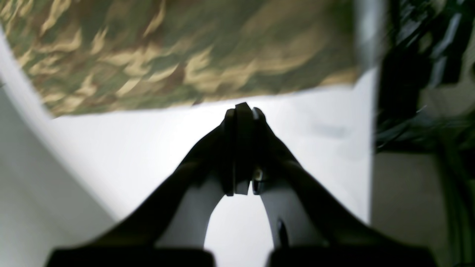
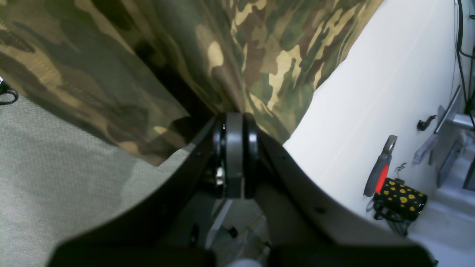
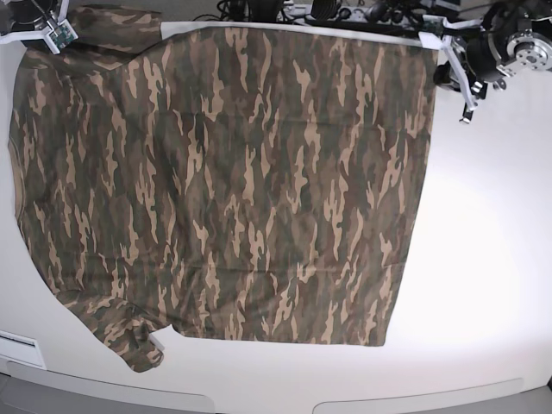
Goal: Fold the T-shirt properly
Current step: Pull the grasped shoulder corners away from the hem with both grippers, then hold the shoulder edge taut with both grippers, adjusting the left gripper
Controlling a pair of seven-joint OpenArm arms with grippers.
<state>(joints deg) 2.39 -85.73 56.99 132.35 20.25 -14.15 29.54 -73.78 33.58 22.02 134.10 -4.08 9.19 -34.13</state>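
The T-shirt (image 3: 224, 181) — one camouflage garment — lies spread flat across the white table (image 3: 492, 259), covering most of its left and middle, one sleeve showing at the near left corner. Two grippers work it. The right gripper (image 2: 234, 116) is pinched on a fold of the cloth at the table edge. The left gripper (image 1: 243, 109) hangs over bare table just clear of the shirt's edge — fingers close together, nothing between them
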